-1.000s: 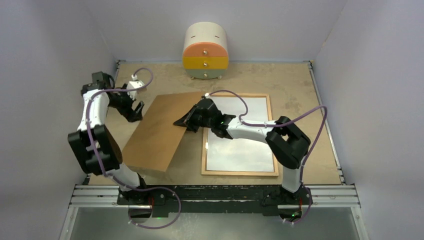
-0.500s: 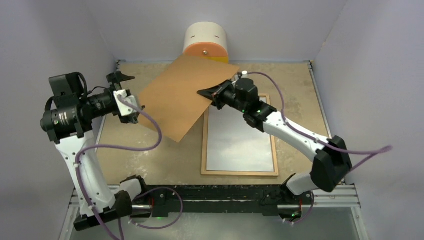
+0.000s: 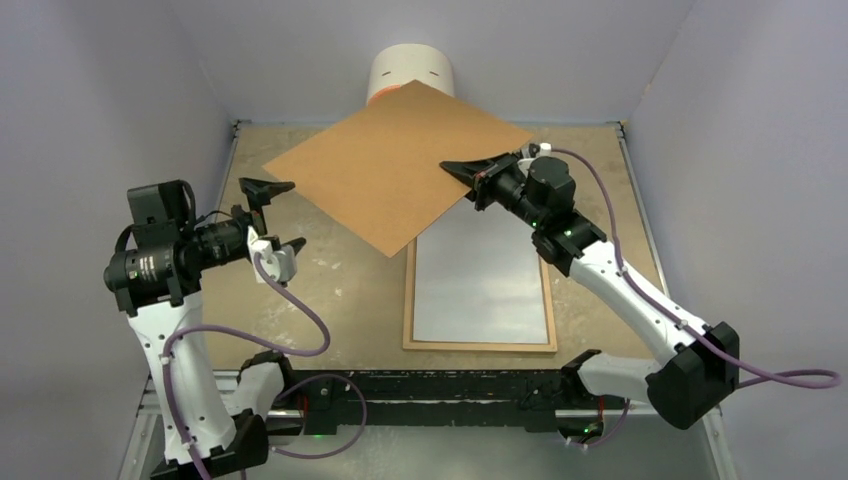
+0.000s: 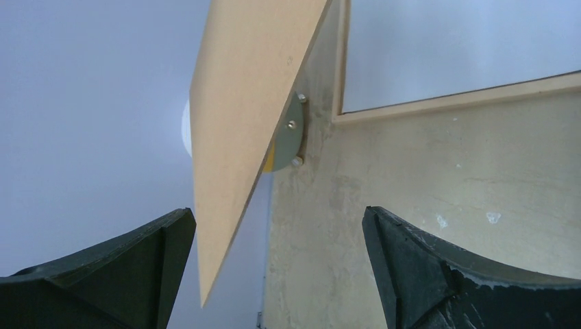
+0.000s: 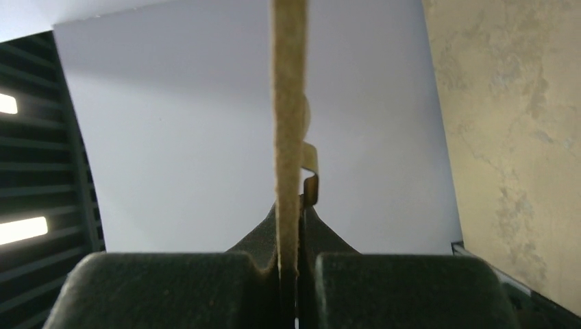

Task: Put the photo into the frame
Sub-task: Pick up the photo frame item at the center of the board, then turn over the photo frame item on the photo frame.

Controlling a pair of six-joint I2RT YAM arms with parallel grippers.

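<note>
Right fingers [image 3: 470, 170] are clamped on the edge of the brown backing board [image 3: 395, 165], holding it tilted above the bench [image 3: 340, 300]. Left fingers [image 3: 262, 186] gape wide near its corner, gripping nothing. The wooden frame [image 3: 480, 346] lies flat on the bench, far end under the board.

Pale lavender walls [image 3: 110, 70], mottled beige tabletop [image 3: 345, 300], round cream cabinet [image 3: 410, 68] at the back.

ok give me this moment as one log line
right gripper: shut on backing board | board: aloft, tilted over frame | left gripper: open, empty | frame: flat on table
</note>
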